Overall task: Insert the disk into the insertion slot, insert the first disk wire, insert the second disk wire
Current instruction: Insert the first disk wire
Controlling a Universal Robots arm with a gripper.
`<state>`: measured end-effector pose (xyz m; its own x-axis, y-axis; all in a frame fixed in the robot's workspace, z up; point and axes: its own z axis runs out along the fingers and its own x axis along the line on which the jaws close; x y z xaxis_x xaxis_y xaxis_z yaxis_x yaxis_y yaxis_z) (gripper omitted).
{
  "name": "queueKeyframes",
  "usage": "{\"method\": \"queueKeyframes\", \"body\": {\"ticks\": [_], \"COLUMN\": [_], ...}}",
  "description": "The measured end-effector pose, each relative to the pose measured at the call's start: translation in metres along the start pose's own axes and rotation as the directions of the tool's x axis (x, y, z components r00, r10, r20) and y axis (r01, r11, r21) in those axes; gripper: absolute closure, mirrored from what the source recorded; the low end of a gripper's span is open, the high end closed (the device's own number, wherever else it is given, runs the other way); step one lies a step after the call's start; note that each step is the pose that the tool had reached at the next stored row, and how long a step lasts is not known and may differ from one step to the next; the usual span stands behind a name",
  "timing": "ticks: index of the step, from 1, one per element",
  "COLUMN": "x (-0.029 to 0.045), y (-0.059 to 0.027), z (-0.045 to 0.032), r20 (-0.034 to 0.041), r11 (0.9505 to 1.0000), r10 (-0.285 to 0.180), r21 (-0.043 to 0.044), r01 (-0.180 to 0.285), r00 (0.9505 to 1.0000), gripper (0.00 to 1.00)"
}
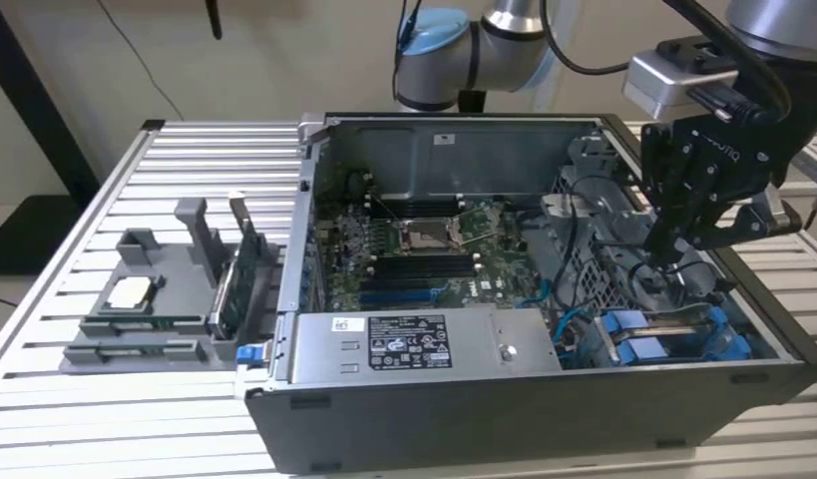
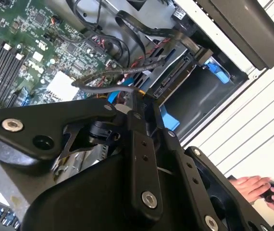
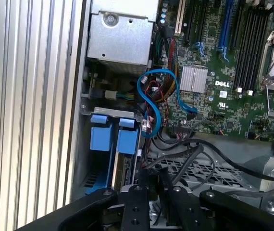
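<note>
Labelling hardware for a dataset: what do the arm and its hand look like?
The arm has silver-grey tubes, a light blue joint cap and black cables along it. A grey box sits at the wrist. The hand is black, with jointed links, silver screw heads and small white lettering.

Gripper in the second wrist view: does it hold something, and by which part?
The gripper seems to pinch a dark cable near its end. The exact spot of the hold is hidden.
</note>
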<state>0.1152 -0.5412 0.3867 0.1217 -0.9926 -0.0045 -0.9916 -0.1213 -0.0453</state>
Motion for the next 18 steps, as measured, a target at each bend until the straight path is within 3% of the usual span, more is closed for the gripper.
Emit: {"method": "queueKeyframes", "body": {"ticks": [1,18], "x": [0.0,0.0006], "y": [0.0,0.0001], "z": [0.0,0.0024], "r20": [0.0,-0.0019], "r11": [1.0,1.0], "r10": [0.0,0.002], "r21": [0.0,-0.0002], "r01": [0.0,-0.002], "r00": [1.0,1.0], "gripper": [0.78,0.81]}}
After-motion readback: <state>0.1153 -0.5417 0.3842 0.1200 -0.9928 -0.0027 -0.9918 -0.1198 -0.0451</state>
